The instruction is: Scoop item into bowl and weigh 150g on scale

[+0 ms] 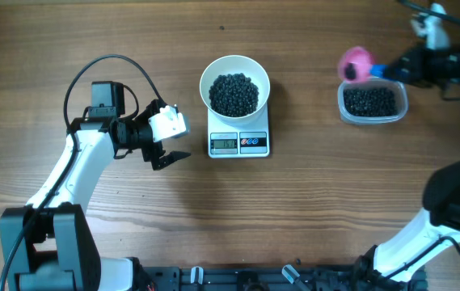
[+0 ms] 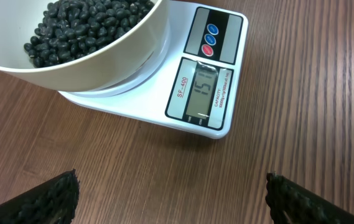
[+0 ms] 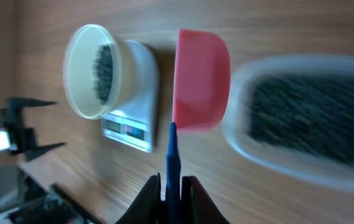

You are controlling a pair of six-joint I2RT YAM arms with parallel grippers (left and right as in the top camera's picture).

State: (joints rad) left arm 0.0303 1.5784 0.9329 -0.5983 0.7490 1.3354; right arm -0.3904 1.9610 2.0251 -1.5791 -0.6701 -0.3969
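The white bowl (image 1: 205, 81) stands on the white scale (image 1: 239, 143) and holds a heap of black beans (image 1: 234, 94). In the left wrist view the scale's display (image 2: 204, 90) shows a reading that begins with 15, beside the bowl (image 2: 102, 56). My left gripper (image 1: 179, 133) hovers open just left of the scale, with its fingertips (image 2: 71, 183) wide apart over bare wood. My right gripper (image 3: 172, 183) is shut on the blue handle (image 3: 172, 152) of a pink scoop (image 3: 201, 81), at the left edge of the tub and above it. Some beans show in the scoop (image 1: 355, 63).
A clear plastic tub (image 1: 373, 103) with more black beans sits at the right, just under the scoop. The left arm (image 1: 76, 162) stretches in from the lower left. The right arm's base (image 1: 456, 194) stands at the bottom edge, right of the middle.
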